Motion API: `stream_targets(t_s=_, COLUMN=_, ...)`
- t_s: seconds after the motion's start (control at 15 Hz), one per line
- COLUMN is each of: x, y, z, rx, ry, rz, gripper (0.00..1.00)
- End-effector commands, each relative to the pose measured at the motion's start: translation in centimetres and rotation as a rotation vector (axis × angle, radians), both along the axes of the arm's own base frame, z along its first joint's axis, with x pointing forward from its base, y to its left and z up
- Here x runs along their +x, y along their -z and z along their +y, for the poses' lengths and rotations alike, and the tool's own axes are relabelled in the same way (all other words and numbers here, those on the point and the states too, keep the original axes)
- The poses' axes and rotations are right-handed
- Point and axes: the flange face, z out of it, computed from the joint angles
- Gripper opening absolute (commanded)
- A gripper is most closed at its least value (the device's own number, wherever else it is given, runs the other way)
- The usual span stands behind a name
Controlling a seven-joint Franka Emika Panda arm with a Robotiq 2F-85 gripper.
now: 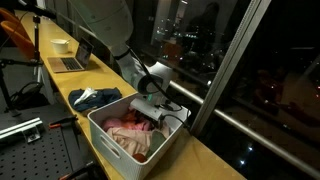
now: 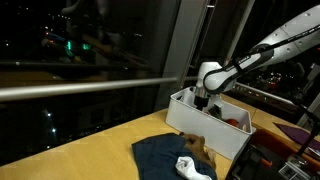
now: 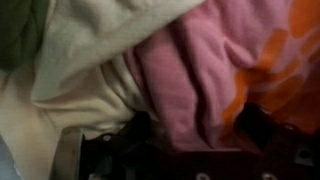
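Gripper hangs low over the white bin, which sits on the yellow counter next to the window; in both exterior views the wrist is tipped down into the bin. Jaws apart, nothing between them. In the wrist view the gripper is just above the laundry: a pink cloth lies directly under it, with a cream cloth beside it and an orange pattern on the pink cloth at the right edge, all bunched and overlapping. I cannot tell whether the fingers touch fabric.

Risks as I judge them:
- The pink and cream folds meet right below the jaws, so closing here could pinch both layers and drag two pieces up at once.
- A shallow bite on loose pile may slip free on lifting.
- The gripper sits near the bin wall in an exterior view; a sideways move could knock or shove the light bin along the counter.
- A trailing cloth could snag the rim.

The dark blue garment and white sock lie outside the bin, apart from the gripper.
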Motion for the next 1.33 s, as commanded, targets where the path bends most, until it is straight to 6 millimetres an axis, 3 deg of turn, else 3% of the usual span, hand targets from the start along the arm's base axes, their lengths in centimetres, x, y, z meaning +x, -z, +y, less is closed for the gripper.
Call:
stream_targets(t_s=0.0, x=-0.1, y=1.9, z=-2.1, rx=0.023, ry=0.028, rz=0.012, gripper=0.75)
stream_targets(t_s=0.07, x=-0.1, y=1.9, z=-2.7, rx=0.024, ry=0.038, rz=0.011, gripper=0.74)
stream_targets(t_s=0.4, x=-0.5, y=0.0, z=-3.7, rx=0.034, ry=0.070, rz=-0.004, gripper=0.37)
stream_targets(t_s=0.73, x=-1.3, y=-4.7, z=-2.5, rx=0.039, ry=0.070, rz=-0.040, gripper=0.02)
stream_targets(t_s=1.0, x=-2.9, y=-10.0, z=-1.9, rx=0.059, ry=0.077, rz=-0.072, gripper=0.01)
stream_targets(t_s=1.27, x=-4.4, y=-16.0, z=-2.8, rx=0.034, ry=0.088, rz=-0.097, gripper=0.00)
